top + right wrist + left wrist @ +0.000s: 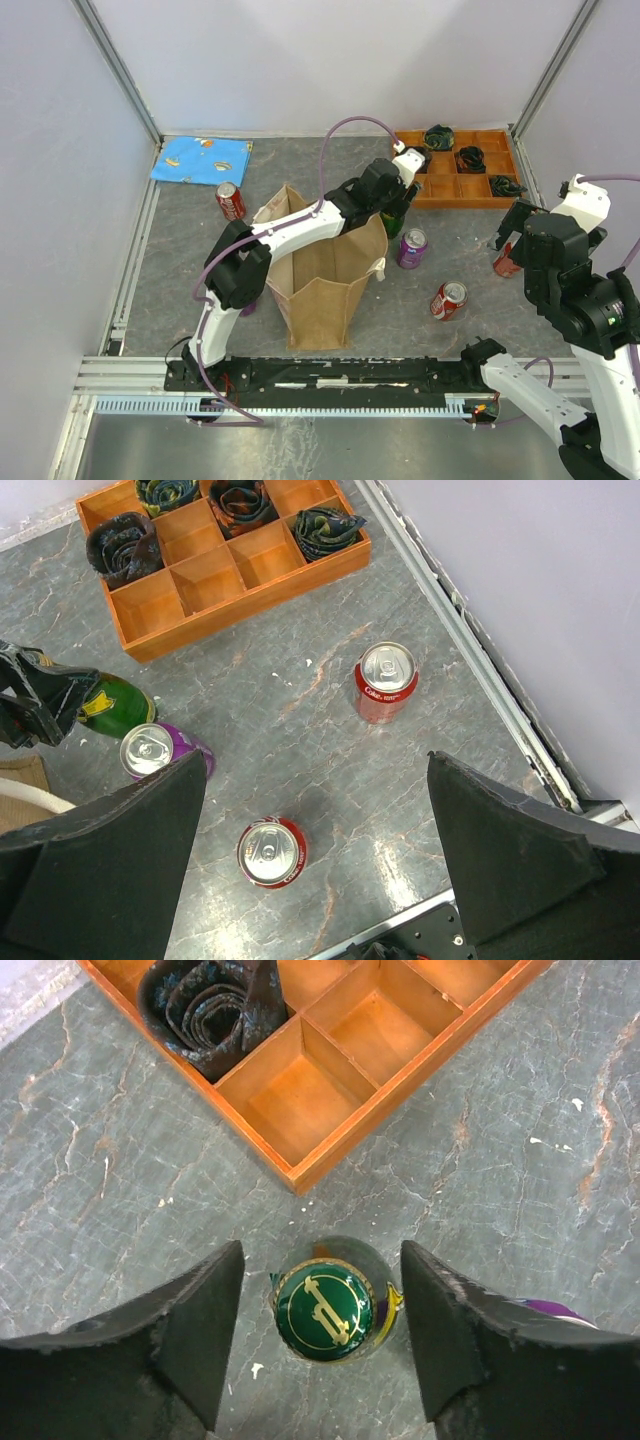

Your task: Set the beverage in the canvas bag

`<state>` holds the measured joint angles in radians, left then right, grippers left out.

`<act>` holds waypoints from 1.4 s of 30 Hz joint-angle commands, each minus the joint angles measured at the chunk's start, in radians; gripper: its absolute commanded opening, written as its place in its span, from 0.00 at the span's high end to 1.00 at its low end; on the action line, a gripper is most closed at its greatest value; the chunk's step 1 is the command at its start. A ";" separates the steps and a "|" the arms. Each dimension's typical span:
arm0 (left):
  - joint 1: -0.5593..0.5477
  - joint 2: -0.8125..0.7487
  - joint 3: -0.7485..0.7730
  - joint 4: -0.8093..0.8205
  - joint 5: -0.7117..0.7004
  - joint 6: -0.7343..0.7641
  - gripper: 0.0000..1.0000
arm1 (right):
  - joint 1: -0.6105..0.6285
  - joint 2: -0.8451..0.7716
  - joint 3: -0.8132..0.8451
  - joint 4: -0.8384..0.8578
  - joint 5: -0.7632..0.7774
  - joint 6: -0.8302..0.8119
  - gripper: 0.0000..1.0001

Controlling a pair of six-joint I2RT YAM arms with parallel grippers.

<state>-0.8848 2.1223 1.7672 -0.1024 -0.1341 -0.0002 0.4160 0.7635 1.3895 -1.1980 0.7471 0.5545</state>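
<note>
The tan canvas bag (325, 285) stands open in the middle of the table. A green bottle (396, 218) stands upright just right of it; the left wrist view shows its green and gold cap (323, 1310) from above. My left gripper (404, 200) is open, one finger on each side of the cap (323, 1332), not touching it. A purple can (412, 248) stands beside the bottle. Red cans stand at the front right (448, 300), at the far right (506, 260) and left of the bag (230, 200). My right gripper (508, 238) is open and empty, high above the red cans (270, 852).
An orange wooden tray (460, 203) with rolled dark ties sits at the back right, close behind the bottle (400, 1070). A blue cloth (200, 160) lies at the back left. A metal rail (480, 650) runs along the table's right edge.
</note>
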 commanded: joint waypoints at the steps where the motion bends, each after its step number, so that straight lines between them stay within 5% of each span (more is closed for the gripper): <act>1: -0.002 -0.039 -0.022 0.086 -0.023 -0.028 0.36 | -0.003 -0.004 0.009 -0.008 0.040 0.015 0.01; 8: -0.003 -0.020 -0.009 0.122 -0.017 -0.026 0.95 | -0.004 -0.011 0.004 -0.011 0.052 0.020 0.01; 9: -0.002 -0.019 -0.002 0.122 -0.016 -0.028 0.97 | -0.003 -0.013 0.002 -0.012 0.054 0.021 0.01; 32: 0.000 0.003 0.427 0.054 0.063 -0.013 0.97 | -0.005 -0.012 -0.008 0.028 0.052 0.012 0.01; 42: 0.044 -0.232 0.399 -0.079 0.231 -0.038 0.97 | -0.004 0.013 -0.016 0.055 0.023 -0.008 0.01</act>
<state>-0.8700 2.1357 2.1365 -0.2680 -0.0025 -0.0147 0.4160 0.7620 1.3720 -1.1881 0.7692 0.5606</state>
